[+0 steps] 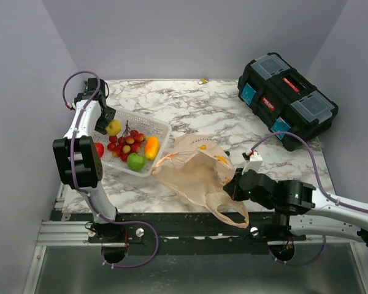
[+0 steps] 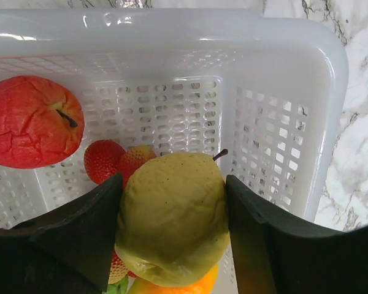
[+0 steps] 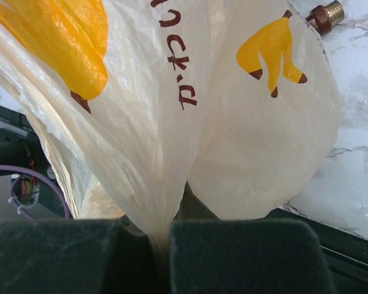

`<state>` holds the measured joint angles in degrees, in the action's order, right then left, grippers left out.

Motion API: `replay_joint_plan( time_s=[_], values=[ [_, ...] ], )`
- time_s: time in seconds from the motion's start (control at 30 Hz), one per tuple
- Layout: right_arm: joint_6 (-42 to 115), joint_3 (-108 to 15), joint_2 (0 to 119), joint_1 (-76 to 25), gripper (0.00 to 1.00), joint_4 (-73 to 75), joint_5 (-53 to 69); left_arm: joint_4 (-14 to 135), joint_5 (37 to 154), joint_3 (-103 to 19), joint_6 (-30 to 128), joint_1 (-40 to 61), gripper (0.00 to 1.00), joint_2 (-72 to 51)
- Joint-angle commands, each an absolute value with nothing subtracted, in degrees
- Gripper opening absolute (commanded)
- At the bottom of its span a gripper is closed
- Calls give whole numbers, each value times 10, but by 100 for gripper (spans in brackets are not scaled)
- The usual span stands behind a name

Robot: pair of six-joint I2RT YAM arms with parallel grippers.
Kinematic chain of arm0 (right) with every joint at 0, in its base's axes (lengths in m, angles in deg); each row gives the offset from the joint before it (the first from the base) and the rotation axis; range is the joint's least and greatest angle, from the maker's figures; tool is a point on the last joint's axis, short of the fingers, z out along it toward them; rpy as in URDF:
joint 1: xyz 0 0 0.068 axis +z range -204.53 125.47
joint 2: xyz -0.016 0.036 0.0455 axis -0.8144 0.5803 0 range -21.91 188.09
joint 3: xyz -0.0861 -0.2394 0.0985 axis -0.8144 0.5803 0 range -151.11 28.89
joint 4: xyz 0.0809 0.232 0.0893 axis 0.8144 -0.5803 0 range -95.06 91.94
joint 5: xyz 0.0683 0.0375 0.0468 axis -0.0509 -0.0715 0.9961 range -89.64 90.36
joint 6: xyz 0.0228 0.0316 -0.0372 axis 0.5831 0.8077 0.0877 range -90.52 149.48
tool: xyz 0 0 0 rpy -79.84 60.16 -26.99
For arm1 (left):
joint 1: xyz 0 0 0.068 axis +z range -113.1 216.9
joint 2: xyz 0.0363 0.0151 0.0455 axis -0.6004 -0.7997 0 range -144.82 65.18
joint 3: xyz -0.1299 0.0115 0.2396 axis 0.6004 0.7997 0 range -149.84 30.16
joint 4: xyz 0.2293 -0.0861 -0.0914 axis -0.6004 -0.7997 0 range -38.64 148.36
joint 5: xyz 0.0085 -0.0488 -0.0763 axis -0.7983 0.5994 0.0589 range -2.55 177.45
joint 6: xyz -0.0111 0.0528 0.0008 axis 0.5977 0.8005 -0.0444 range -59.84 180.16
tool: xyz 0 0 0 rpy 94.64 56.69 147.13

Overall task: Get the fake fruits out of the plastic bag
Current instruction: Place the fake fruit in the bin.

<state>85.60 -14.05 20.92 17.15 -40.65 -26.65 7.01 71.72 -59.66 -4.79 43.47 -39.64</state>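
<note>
Your right gripper point(image 3: 170, 236), lower right in the top view, is pressed together on a fold of the plastic bag point(image 3: 233, 122), which slumps at centre. Your left gripper point(image 2: 172, 202), upper left, pinches a yellow fruit point(image 2: 172, 236) above the white basket point(image 2: 282, 79). The other fruits point(image 1: 135, 160) lie inside the basket. The table point(image 1: 202, 104) is white marble. A black toolbox point(image 1: 288, 98) sits upper right, with plain lilac-grey walls point(image 1: 190, 37) beyond.

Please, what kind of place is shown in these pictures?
Probably a robot test booth, not a kitchen: plain lilac walls close in a marble-patterned table, the left arm and right arm are mounted on a metal frame at its near edge, and a black toolbox sits on it.
</note>
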Motion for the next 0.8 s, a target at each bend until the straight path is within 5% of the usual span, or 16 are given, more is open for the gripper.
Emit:
replay_joint_plan(
  time_s=[0.0, 0.27, 0.47, 0.77],
  values=[
    [854, -157, 229, 175, 1, -416, -289, 55, 736, -591, -67, 445, 41, -394],
    [852, -154, 244, 175, 1, -403, -278, 66, 756, -602, -45, 447, 87, -366],
    [849, -163, 246, 175, 1, -406, -285, 93, 768, -563, -26, 422, 95, -276],
    [837, -175, 264, 175, 1, -403, -305, 277, 896, -404, 148, 323, 93, -84]
  ],
)
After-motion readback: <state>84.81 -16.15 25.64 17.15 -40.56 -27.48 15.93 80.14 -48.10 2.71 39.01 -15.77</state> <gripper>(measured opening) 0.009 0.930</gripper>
